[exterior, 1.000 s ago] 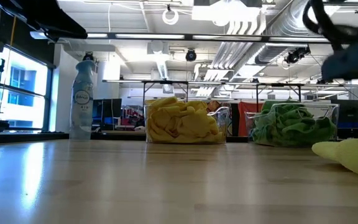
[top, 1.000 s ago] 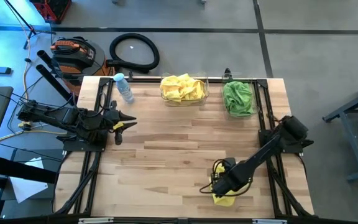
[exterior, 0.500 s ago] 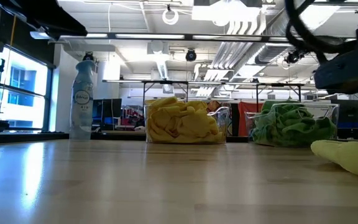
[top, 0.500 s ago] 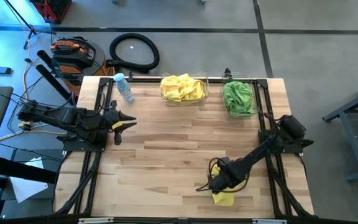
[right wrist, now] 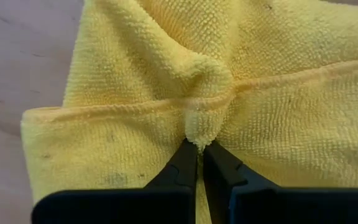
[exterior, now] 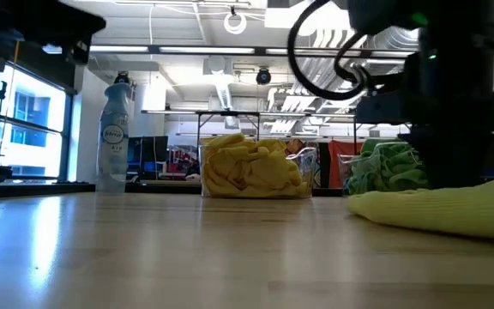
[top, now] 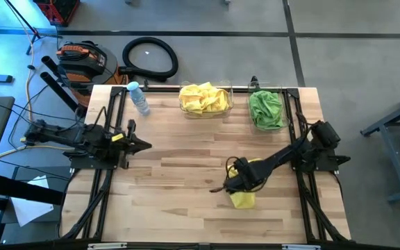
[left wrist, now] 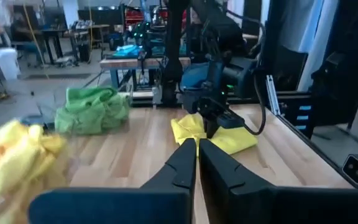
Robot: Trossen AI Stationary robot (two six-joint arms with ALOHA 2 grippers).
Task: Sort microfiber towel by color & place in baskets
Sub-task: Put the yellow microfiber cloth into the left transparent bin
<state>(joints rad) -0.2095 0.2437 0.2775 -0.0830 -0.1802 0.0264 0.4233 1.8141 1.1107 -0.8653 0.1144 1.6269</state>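
While both dark arms reach over a pale, plank-grained wooden table (top: 186, 160), the left gripper (top: 146, 145) sits at the table's left edge with its two slim fingers pressed together on nothing; a second ago they stood apart. Behind it, near the far left corner, lies a clear water bottle (top: 139, 98) with a blue cap, which stands upright in the low view. Further right along the far edge sit two see-through plastic baskets with rounded corners: the wider basket (top: 226, 104) is heaped with crumpled yellow towels (top: 203, 98), and the narrower basket (top: 255, 123), well apart from it, holds bunched green towels (top: 265, 108). Nearer the front and right of centre, the right gripper (top: 229, 186) points down with its fingers closed, pinching a small raised fold of a loose yellow towel (top: 244, 199), whose nubbly looped pile and stitched hem show in the right wrist view. A second ago this gripper was nearer the front edge with the towel beneath it; both now lie closer to the table's middle.
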